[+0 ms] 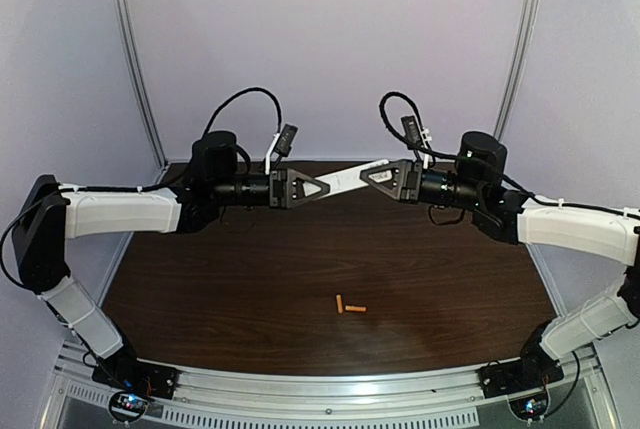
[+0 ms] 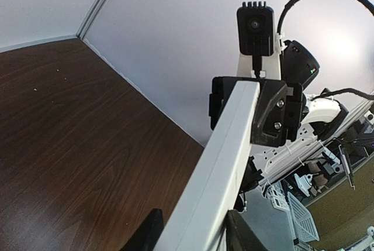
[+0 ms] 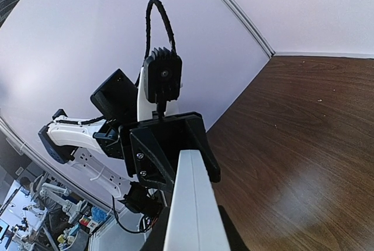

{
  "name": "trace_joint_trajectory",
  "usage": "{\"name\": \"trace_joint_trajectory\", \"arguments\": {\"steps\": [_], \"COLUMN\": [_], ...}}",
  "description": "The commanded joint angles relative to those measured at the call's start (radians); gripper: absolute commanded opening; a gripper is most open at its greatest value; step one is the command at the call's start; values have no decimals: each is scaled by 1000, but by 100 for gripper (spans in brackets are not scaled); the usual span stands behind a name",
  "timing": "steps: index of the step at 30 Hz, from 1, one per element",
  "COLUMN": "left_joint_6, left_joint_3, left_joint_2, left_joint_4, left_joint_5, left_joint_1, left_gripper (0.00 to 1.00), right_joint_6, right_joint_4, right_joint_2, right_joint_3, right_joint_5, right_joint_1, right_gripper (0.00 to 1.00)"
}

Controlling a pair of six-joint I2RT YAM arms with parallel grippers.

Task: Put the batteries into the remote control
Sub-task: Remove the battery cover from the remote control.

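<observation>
- Currently the left arm and right arm, two in all, reach inward with forearms roughly level, wrists facing each other above the table.
- One remote control spans the gap between them, held up off the table.
- The left gripper is clamped on one end of the remote control, and the right gripper on the opposite end.
- Two batteries lie on the table well below the remote control, towards the arm bases, just beside each other and at an angle, apart from both grippers.
</observation>
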Motion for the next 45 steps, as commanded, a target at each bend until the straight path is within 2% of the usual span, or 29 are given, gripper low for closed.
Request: {"name": "trace_joint_trajectory", "arguments": {"steps": [1, 5, 10, 13, 16, 22, 27, 31, 38, 41, 43, 45], "left_joint_6": [-23, -8, 8, 20, 28, 47, 57, 58, 62, 59, 59, 58], "left_joint_3": [-37, -40, -32, -22, -21, -21, -27, -27, -31, -29, -29, -29], "left_joint_2": [-13, -20, -31, -33, -34, -37, -43, -45, -49, -48, -46, -43], "left_joint_4": [98, 82, 42, 10, -2, -28, -39, -38, -38, -41, -43, -43], "left_joint_5": [-20, -27, -47, -70, -76, -78, -73, -68, -67, -68, -69, -68], "left_joint_1": [21, 21, 22, 21, 21, 21, 21, 22, 21, 21, 21, 21], "left_gripper": [34, 33, 46, 48, 45, 33, 32, 25, 18, 19, 28, 31], "right_joint_6": [-12, 0, 17, 32, 37, 34, 26, 25, 7, 6, 9, 13], "right_joint_4": [-30, -13, 7, 29, 38, 30, 6, 2, -40, -44, -40, -34], "right_joint_2": [-28, -35, -37, -28, -28, -36, -53, -56, -68, -76, -78, -77], "right_joint_3": [-18, -25, -28, -33, -36, -38, -38, -38, -37, -42, -44, -44], "right_joint_5": [20, 15, 6, -3, -3, 0, 9, 9, 37, 51, 50, 43], "right_joint_1": [-3, -10, -16, -17, -18, -24, -39, -49, -59, -62, -63, -64], "right_gripper": [0, 0, 0, 0, 0, 0, 0, 0, 0, 0, 0, 0]}}
